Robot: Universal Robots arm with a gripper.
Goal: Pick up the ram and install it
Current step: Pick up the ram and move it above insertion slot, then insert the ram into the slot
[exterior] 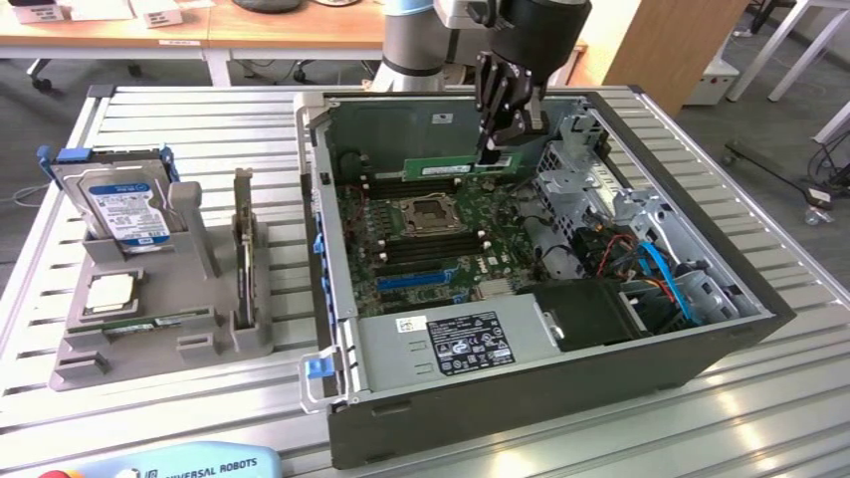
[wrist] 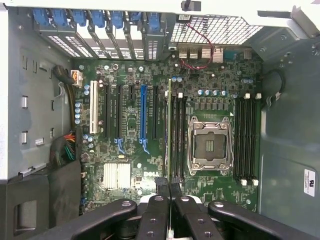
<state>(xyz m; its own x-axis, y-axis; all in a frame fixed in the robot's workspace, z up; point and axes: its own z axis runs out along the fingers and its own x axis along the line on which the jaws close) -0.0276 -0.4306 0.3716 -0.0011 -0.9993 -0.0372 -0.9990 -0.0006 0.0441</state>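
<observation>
Front edge: blue pendant (exterior: pixel 173 463) marked Universal Robots, lying at the near rim of the surface (exterior: pixel 199 119).
Grip: gripper (exterior: pixel 492 151) pinched narrow on the ram (exterior: pixel 445 167), holding its upper edge inside the open case (exterior: pixel 531 398).
Position: stick on edge, lined up along the black memory slots (wrist: pixel 178 135) beside the CPU socket (exterior: pixel 432 214); seated or not, can't tell.
Technique: I'd keep it square to 1 slot and press straight, evenly.
Surface: slatted metal; grey holder (exterior: pixel 126 360) with hard drive (exterior: pixel 126 204) well apart from the case.
Room: wooden desks (exterior: pixel 266 30) behind.

The arm (exterior: pixel 405 30) is running off the exterior view's upper edge; a pendant (exterior: pixel 173 463) is being cropped at the lower left. The gripper (exterior: pixel 489 151) is covering one end of the ram (exterior: pixel 441 167); the power supply (exterior: pixel 465 344) label is showing too small to read.
</observation>
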